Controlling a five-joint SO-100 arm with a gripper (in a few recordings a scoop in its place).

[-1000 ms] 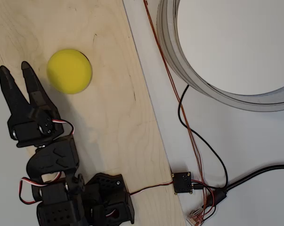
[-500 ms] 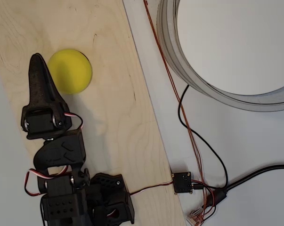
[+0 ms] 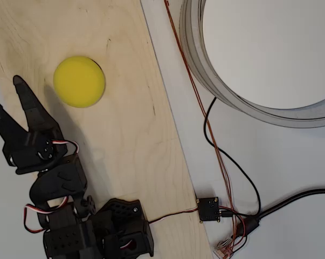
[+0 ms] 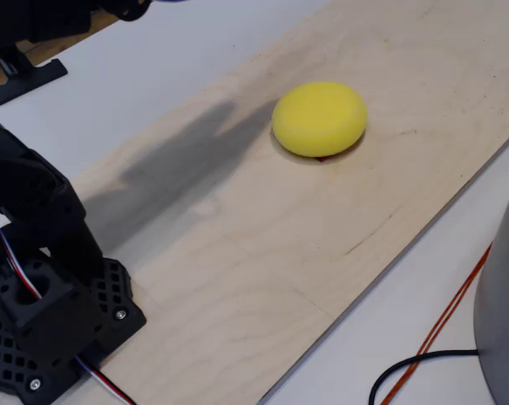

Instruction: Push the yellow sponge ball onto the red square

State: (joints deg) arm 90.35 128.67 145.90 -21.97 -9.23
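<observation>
My two black fingers stand spread apart in a V in the overhead view, gripping nothing, the gripper (image 3: 3, 91) lying to the lower left of the ball (image 3: 79, 81) and apart from it; the nearer fingertip points up and to the left, away from the ball, without touching it. The fingers are long, tapered and matte black plastic, joined to a blocky black wrist with red, white and black servo wires looping out. The ball is bright yellow foam, matte and slightly grainy, round from above and a flattened dome in the fixed view (image 4: 319, 118), plain with no marks. It sits on the wooden board (image 3: 119, 135), a pale plywood plank with faint grain lines and a few small dark specks, its long straight edge running diagonally to the right of the ball. In the fixed view a thin sliver of red (image 4: 322, 157) peeks out from under the ball's near edge, so the ball appears to rest over the red square, though most of the patch is hidden and I cannot tell its outline. My arm's perforated black base (image 4: 47, 321) stands on the board below and left of the ball in that view. Right of the ball, off the board, lie thin copper wires (image 3: 205, 124), a black cable and a large grey ring (image 3: 205, 70) on a white table
</observation>
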